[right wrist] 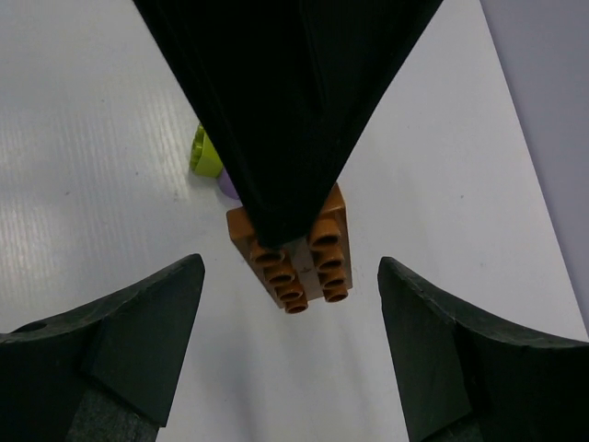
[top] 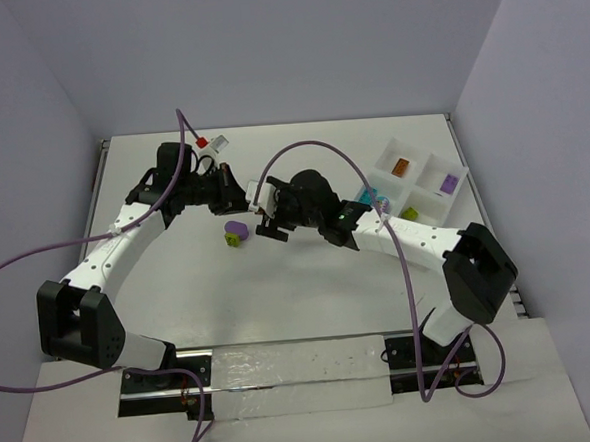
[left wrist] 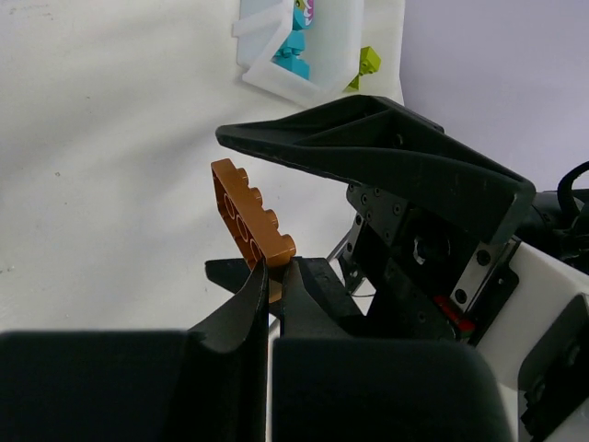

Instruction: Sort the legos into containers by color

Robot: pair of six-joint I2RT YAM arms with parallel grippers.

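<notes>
An orange lego [left wrist: 250,214] hangs above the table, pinched at one end by my left gripper [left wrist: 274,269], which is shut on it. My right gripper [right wrist: 290,267] faces it, open, with one finger [right wrist: 138,331] on each side of the orange lego [right wrist: 293,249] and not touching it. In the top view both grippers, left [top: 246,202] and right [top: 271,222], meet at the table's middle. A purple and lime clump [top: 236,233] lies on the table just below them. The white tray of containers [top: 426,203] at the right holds orange [top: 400,166], purple [top: 450,182] and cyan [top: 374,196] legos.
A lime lego [top: 412,212] lies at the tray's near edge. A red and white object [top: 212,143] is mounted on the left arm. Purple cables arch over both arms. The tray [left wrist: 340,37] with cyan legos [left wrist: 294,60] shows in the left wrist view.
</notes>
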